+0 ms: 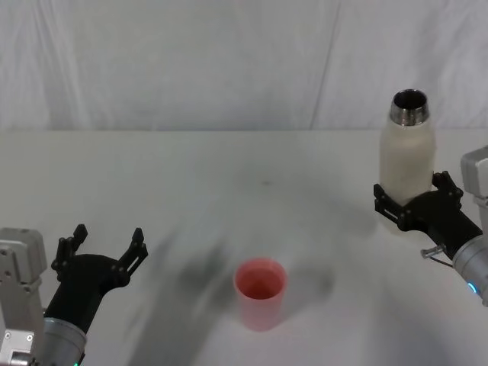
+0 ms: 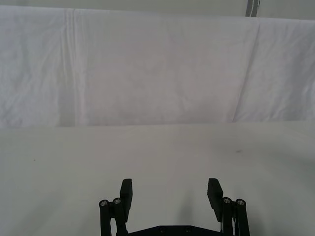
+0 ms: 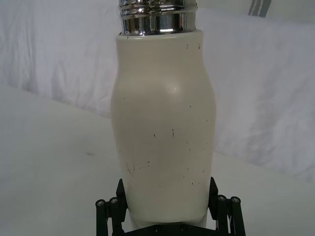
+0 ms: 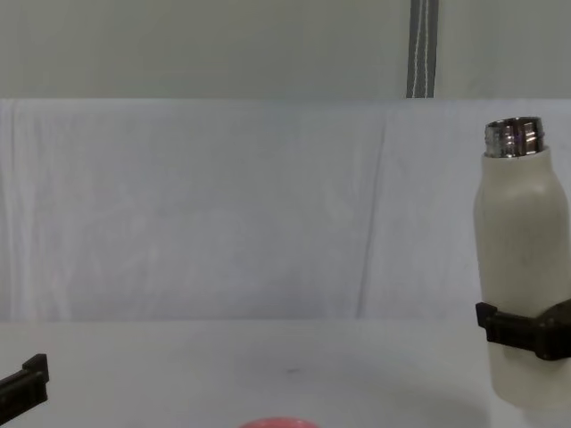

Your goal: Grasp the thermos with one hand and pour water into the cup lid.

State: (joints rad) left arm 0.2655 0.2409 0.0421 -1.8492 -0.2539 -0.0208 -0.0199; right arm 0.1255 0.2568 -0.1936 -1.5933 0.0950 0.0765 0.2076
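The thermos [image 1: 406, 156] is a tall cream-white bottle with an open steel neck, held upright just above the right of the table. My right gripper [image 1: 412, 200] is shut on its lower body, a black jaw on each side; the right wrist view has the thermos [image 3: 164, 132] between those jaws. In the chest view the thermos [image 4: 525, 267] rises at the right edge. The pink cup lid [image 1: 260, 292] stands open side up near the table's front middle, its rim [image 4: 278, 423] just showing. My left gripper [image 1: 107, 245] hovers open at the front left, holding nothing.
A white cloth covers the table [image 1: 229, 183] and hangs as a backdrop behind it. Bare tabletop lies between the cup lid and the thermos. A small dark speck [image 1: 265, 183] marks the cloth near the middle.
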